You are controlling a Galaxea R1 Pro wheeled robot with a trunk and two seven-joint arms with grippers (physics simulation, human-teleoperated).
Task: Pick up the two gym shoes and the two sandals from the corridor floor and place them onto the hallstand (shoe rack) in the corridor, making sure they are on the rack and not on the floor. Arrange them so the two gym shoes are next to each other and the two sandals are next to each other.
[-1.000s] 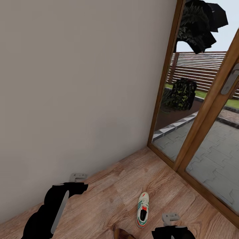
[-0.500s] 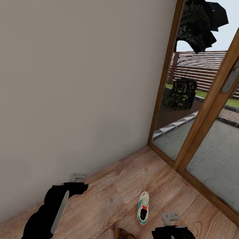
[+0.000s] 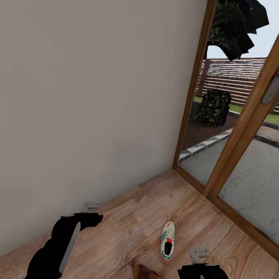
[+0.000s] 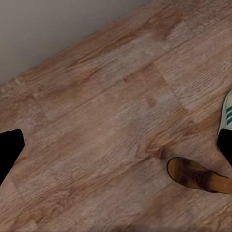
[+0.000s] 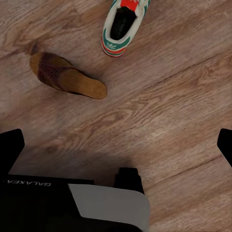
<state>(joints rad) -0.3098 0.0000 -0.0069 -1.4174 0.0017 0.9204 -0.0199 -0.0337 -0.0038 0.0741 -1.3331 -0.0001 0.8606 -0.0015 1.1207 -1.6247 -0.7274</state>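
Legible writing: the right wrist view shows the word "GALAXEA" in white capitals, printed upside-down and mirrored on a black robot body [image 5: 58, 203] at the lower left of the frame. The heel tab of the gym shoe [image 5: 123, 24] carries a small whitish emblem, too small to read.

One gym shoe [image 3: 167, 242] lies on the corridor floor [image 3: 131, 228] at the lower centre of the head view, white with green side stripes and a red-orange tongue. Just beside it, at the bottom edge of the frame, the toe of a sandal [image 3: 145, 272] shows, the two apart. In the right wrist view the sandal [image 5: 67, 76] lies at upper left, reddish-brown strap over a tan footbed, with the shoe at top centre.

The left gripper [image 3: 91, 206] sits at lower left of the head view and the right gripper [image 3: 200, 254] at lower right — jaw state cannot be told for either.

Surface: light brown wood-grain planks. Room: a plain grey wall [image 3: 97, 97] fills the left and centre; glass doors [image 3: 248, 147] in a brown wooden frame stand at the right — grey paving, a slatted fence and dark plants lie beyond.
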